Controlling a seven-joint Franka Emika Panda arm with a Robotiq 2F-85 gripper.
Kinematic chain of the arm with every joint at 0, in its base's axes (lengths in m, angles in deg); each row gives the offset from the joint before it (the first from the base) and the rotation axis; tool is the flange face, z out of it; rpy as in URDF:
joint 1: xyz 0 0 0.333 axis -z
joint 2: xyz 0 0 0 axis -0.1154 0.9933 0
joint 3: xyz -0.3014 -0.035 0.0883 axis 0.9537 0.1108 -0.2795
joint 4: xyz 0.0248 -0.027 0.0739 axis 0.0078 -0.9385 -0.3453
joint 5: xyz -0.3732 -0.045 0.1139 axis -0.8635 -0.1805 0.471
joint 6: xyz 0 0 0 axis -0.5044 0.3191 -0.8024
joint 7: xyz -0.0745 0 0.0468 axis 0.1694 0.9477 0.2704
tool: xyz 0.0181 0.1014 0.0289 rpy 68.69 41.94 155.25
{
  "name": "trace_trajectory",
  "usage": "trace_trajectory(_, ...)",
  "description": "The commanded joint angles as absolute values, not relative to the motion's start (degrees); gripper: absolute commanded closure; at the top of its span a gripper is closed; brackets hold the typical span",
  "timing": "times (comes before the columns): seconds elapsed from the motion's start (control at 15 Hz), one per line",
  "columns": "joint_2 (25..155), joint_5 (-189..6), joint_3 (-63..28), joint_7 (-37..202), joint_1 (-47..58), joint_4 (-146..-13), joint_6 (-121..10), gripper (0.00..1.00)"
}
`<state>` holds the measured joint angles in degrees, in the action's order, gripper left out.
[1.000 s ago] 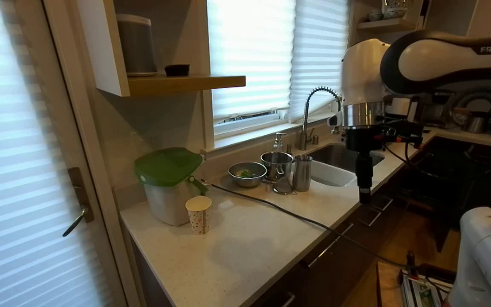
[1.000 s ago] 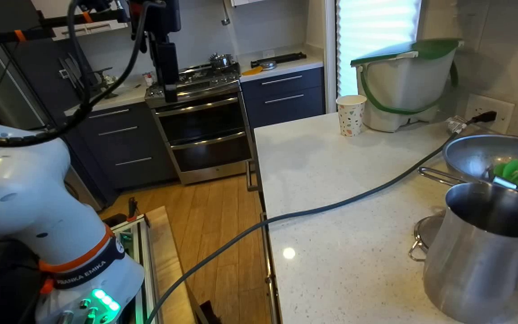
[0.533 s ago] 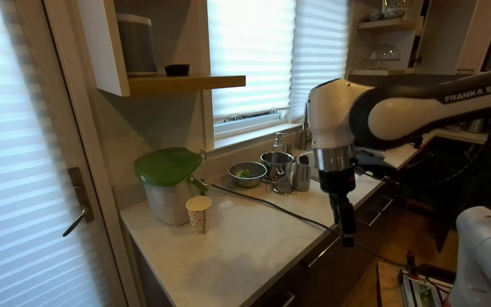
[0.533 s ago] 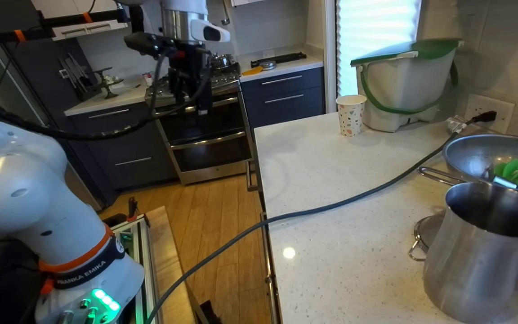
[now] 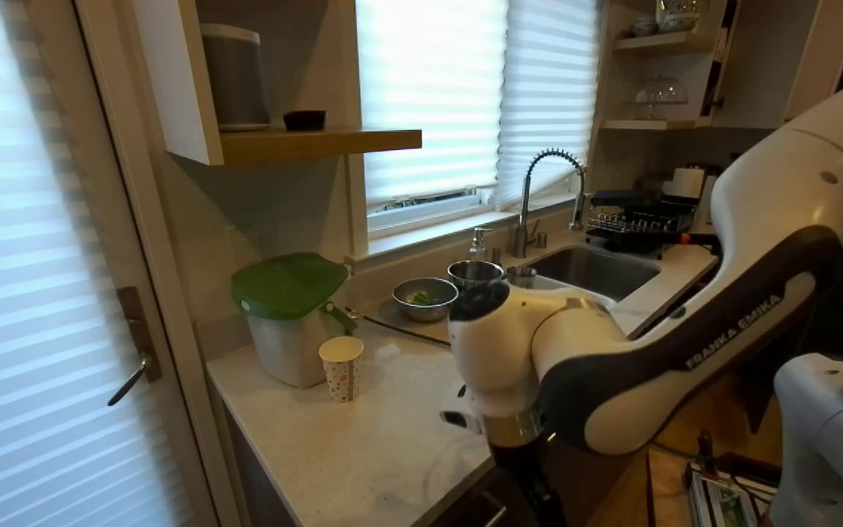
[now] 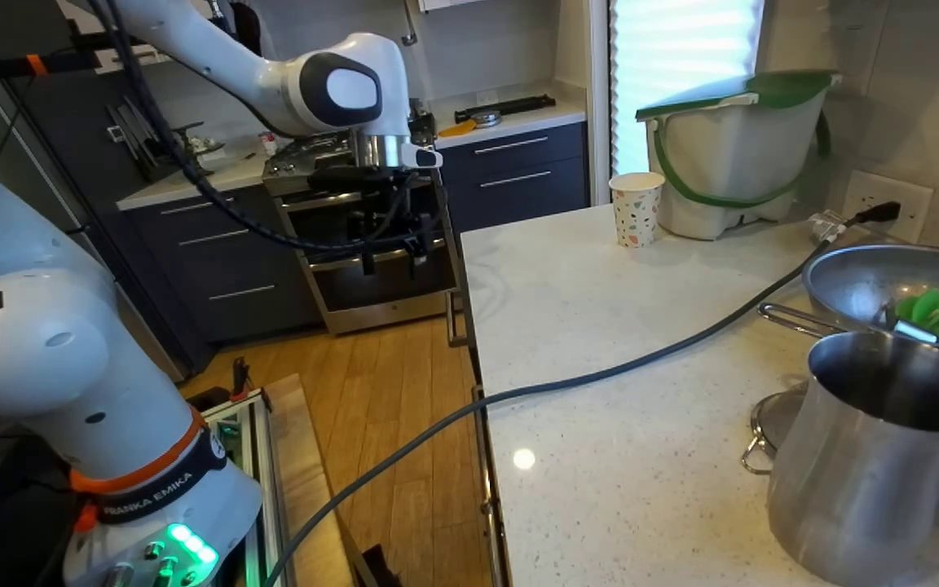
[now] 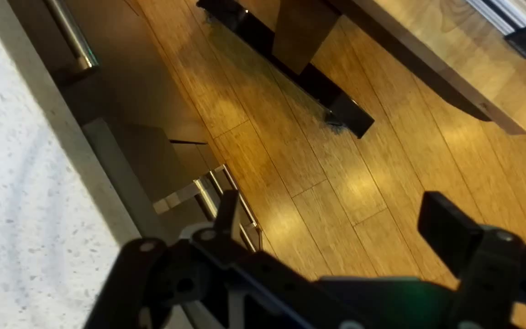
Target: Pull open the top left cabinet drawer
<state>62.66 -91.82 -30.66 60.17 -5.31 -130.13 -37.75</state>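
My gripper [image 7: 336, 210] is open, with nothing between its fingers in the wrist view. It hangs above the wooden floor in front of the cabinet, near the left drawers. It also shows in both exterior views [image 6: 393, 262], [image 5: 549, 509]. The left drawer's metal handle [image 7: 207, 197] shows just past one finger [image 7: 226, 212] in the wrist view, with lower handles beneath it. That handle also shows in both exterior views [image 6: 455, 319], [image 5: 495, 514]. A drawer front's upper edge [image 7: 117, 169] shows beyond the counter edge; I cannot tell whether it is ajar. No contact with the handle shows.
The white counter [image 6: 584, 302] lies beside the gripper. It bears a paper cup [image 6: 637, 208], a green-lidded bin [image 6: 730, 155], a steel pitcher [image 6: 869, 465] and a bowl [image 5: 425, 300]. A dark cable [image 6: 584, 379] crosses its edge toward the robot's wooden stand [image 7: 450, 50]. Another handle [image 7: 73, 36] is further right.
My arm has swung along the counter's front toward the left drawers and come down. The gripper now hangs lower, near the left handle. The counter objects have not moved.
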Motion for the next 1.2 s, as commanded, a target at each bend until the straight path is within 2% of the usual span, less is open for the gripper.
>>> trace_trajectory(0.0, 64.8, -93.0, -31.1, 59.8, -5.6, -129.9, -38.9, 0.0)
trace_trajectory(0.33, 68.9, -94.2, -31.7, 58.7, -5.7, -128.5, -39.9, 0.0)
trace_trajectory(1.13, 69.7, -104.8, -32.8, 56.5, -5.9, -138.6, -63.8, 0.0)
